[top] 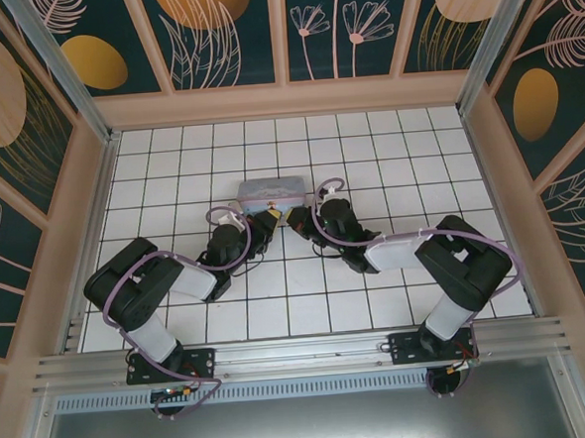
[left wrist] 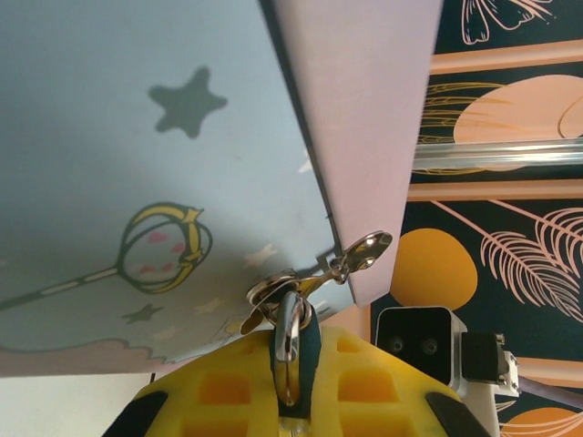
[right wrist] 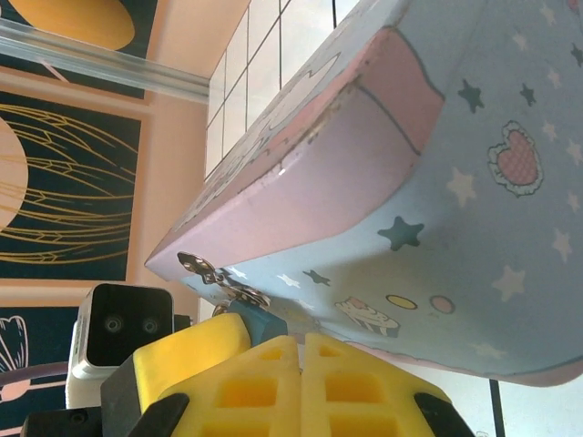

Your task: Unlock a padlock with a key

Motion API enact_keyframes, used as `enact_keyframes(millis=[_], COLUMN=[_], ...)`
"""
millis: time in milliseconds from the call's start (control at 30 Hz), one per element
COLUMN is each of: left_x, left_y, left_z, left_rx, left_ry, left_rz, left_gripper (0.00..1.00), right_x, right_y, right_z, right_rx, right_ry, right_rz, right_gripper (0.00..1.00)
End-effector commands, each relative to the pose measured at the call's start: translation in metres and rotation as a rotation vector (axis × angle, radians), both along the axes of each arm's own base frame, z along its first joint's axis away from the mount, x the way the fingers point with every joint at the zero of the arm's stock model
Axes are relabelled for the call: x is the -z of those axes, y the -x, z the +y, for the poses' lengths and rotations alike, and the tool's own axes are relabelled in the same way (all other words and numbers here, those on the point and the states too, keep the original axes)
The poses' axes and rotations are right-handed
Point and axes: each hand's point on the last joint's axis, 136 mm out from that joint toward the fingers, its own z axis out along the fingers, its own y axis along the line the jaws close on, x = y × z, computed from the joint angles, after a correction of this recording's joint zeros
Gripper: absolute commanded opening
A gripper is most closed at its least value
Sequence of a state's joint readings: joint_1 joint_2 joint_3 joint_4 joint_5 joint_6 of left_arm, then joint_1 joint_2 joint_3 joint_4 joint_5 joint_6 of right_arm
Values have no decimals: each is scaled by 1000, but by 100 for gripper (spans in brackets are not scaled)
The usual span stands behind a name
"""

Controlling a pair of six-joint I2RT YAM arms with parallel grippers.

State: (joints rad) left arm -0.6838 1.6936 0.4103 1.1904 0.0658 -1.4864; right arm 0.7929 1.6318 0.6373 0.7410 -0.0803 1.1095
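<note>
Yellow jaws of the left gripper pinch the tiny blue-grey padlock, its metal shackle toward the pale blue cartoon tin; right gripper jaws sit fully closed.

The left arm and right arm are showing black housings, white links and looping lilac cables; the left gripper and right gripper are showing yellow fingers with square pockets.

Top camera looks down from above; both wrist cameras closely face the same tin.
</note>
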Motion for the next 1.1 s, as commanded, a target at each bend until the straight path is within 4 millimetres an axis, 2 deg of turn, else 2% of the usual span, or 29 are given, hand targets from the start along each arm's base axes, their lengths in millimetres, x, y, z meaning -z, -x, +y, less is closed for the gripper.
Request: enact_keyframes(millis=[0,233,400,533,567,667,767,833,900,1067], left_x=[-1,-2,-1,-5,1,1,3,-6,-6,-10], left_y=[70,66,66,66,66,68,72,75,78,87], left_z=[-58,-58,-58,-59,-59,-60,-58,-56,-55,-53], left_rx=[408,397,393,396,399,408,418,425,433,459], left_ry=[21,27,26,35,31,35,29,37,38,66], left_rz=[11,12,14,4,16,20,22,4,6,12], left_gripper=[0,0,0,0,0,0,0,0,0,0], right_x=[-91,-88,-86,-91,-92,-87,-72,-65,-62,-61], right_y=[32,40,40,45,46,42,35,32,33,38], right_z=[58,55,53,60,63,71,77,75,71,61], right_rx=[-199,-121,-99,-130,-145,-183,-209,-215,-225,-217], right_ry=[-302,-557,-590,-626,-625,-520,-251,-114,-78,-189], right_rz=[-161,-20,-1,14,13,-30,-111,-160,-183,-152], right_gripper=[0,0,0,0,0,0,0,0,0,0])
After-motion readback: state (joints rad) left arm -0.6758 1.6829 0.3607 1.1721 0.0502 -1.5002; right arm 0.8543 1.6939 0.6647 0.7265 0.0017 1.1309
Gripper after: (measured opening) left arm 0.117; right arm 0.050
